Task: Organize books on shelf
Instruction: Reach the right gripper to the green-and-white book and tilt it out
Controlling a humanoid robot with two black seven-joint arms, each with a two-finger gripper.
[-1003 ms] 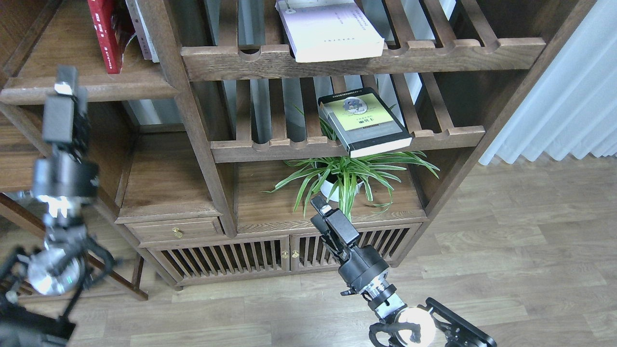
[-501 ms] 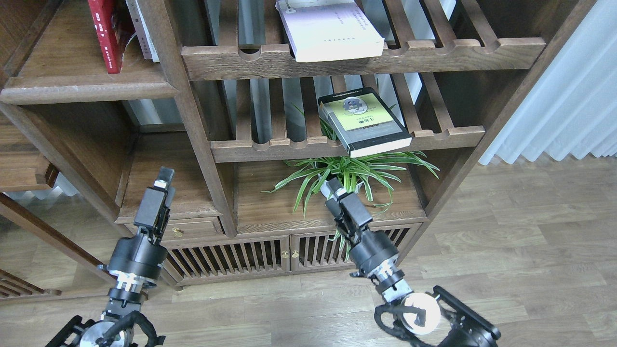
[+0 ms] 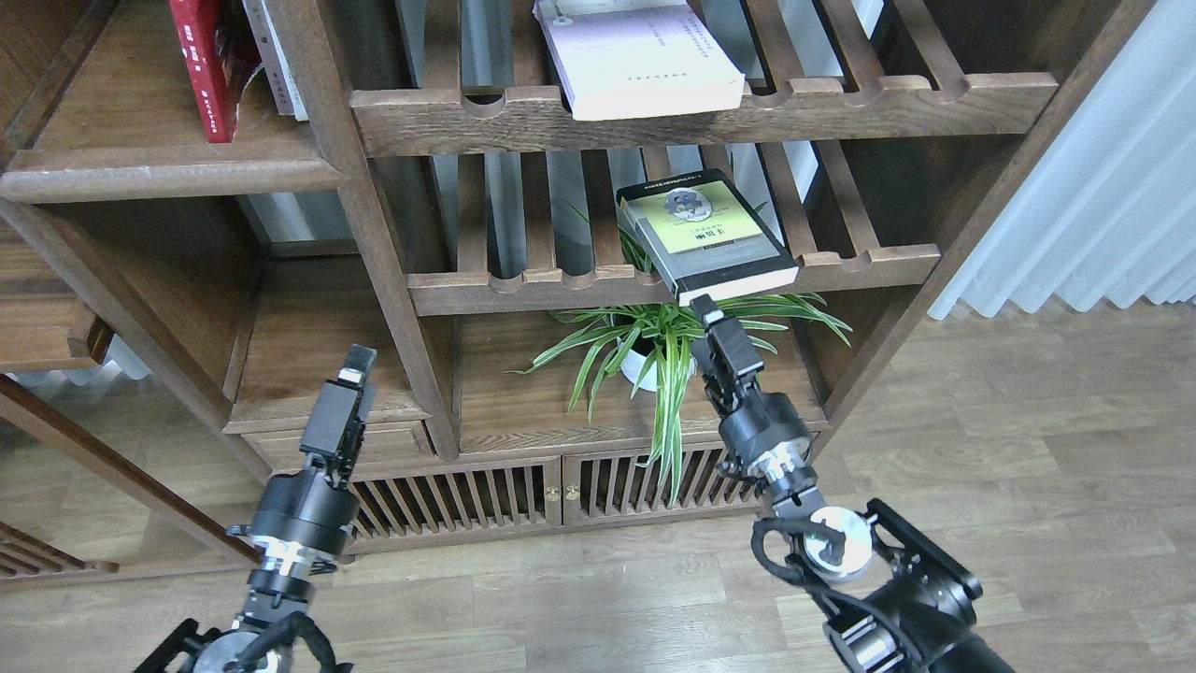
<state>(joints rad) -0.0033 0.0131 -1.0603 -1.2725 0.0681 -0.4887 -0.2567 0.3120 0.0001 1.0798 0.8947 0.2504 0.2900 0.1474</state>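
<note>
A red book (image 3: pixel 201 65) stands upright on the solid dark shelf (image 3: pixel 168 173) at the top left, with a pale book (image 3: pixel 276 65) leaning beside it. The thick white-lilac book (image 3: pixel 640 61) lies flat on the top slatted rack. Flat on the middle rack lies the black book with the yellow-green panel (image 3: pixel 705 234), its corner overhanging the front rail. My right gripper (image 3: pixel 703 307) points up just under that overhanging corner; its fingers cannot be told apart. My left gripper (image 3: pixel 358 357) hangs low in front of the lower left compartment, seen edge-on and holding nothing visible.
A spider plant in a white pot (image 3: pixel 654 360) stands under the middle rack, its leaves around my right wrist. Below are a small drawer (image 3: pixel 336 444) and slatted cabinet doors (image 3: pixel 448 495). A white curtain (image 3: pixel 1103 206) hangs at the right over wooden floor.
My left arm dropped from beside the top-left shelf to low in front of the drawer. My right gripper moved forward through the plant leaves up to the black book's corner.
</note>
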